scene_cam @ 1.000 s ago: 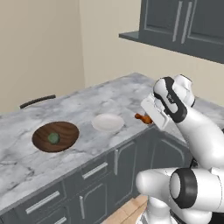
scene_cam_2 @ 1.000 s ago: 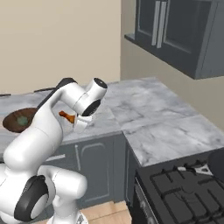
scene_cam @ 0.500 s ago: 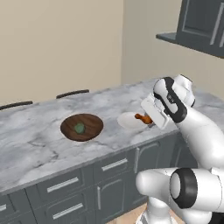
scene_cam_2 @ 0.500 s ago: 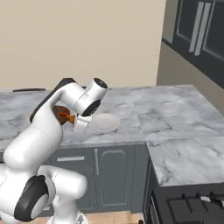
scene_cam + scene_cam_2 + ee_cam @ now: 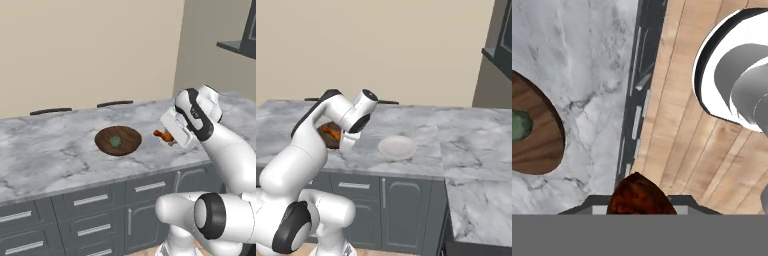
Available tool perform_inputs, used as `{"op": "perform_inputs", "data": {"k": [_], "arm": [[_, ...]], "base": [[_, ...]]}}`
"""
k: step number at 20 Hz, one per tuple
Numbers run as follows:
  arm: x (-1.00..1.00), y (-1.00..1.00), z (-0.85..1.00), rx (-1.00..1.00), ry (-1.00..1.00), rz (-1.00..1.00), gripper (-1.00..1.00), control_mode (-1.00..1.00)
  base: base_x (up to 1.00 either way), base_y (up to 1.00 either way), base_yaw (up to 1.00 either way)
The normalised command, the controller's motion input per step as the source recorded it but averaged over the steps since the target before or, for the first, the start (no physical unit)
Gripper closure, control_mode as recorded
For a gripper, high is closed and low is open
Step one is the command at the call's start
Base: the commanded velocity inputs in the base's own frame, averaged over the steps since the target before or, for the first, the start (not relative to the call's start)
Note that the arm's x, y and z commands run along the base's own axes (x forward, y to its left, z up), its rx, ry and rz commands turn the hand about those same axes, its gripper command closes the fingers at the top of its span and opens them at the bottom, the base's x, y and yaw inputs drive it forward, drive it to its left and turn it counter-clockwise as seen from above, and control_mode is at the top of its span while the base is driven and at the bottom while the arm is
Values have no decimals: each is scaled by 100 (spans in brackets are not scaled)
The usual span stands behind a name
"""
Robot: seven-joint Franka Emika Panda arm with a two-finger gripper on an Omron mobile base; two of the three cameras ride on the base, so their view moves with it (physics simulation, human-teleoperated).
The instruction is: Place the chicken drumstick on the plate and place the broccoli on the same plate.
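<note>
the chicken drumstick (image 5: 163,135) is held clamped in the hand (image 5: 172,141) above the table (image 5: 50,150) edge. the whole view has shifted since 0.5 s ago, so the base was driven. the plate (image 5: 397,147) sits beyond, still empty; the broccoli (image 5: 115,141) is left in the wooden bowl (image 5: 118,140). no writing can be read.

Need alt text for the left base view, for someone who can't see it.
The gripper holds the drumstick above a grey marble counter. To its left, broccoli sits in a round wooden bowl, with dark drawers below.
</note>
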Motion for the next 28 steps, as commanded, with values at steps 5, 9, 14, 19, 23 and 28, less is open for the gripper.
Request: {"op": "perform_inputs", "data": {"k": [5,9,14,19,23,28], "arm": [[0,0,0,0,0,0,100,100],[0,0,0,0,0,0,100,100],[0,0,0,0,0,0,100,100],[0,0,0,0,0,0,100,100],[0,0,0,0,0,0,100,100],[0,0,0,0,0,0,100,100]], "base": [[39,-19,32],[14,-36,29],[18,-45,26],[25,-33,21],[23,-29,16],[23,-39,12]]}}
